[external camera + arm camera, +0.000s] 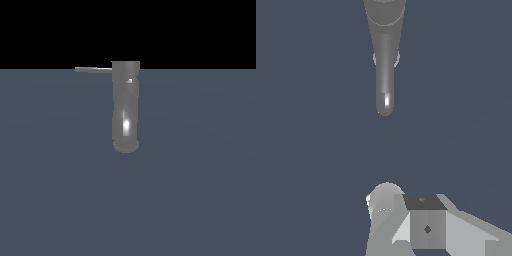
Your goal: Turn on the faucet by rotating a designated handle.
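Note:
The faucet (125, 107) is a glossy grey upright cylinder on a round foot, standing mid-scene in the exterior view. Its handle (93, 69), a thin flat bar, sticks out from the top cap toward the exterior view's left. From the wrist view, the faucet cap (384, 12) is seen from above, with the spout (385, 85) running out from below it to a rounded tip. Pale blocky parts of my gripper (406, 210) show in the wrist view, well apart from the spout's tip and touching nothing. Its jaws are only partly in frame. The exterior view does not show the gripper.
A flat, dark blue-grey floor (200, 190) spreads all around the faucet. A black background fills the space above the horizon in the exterior view.

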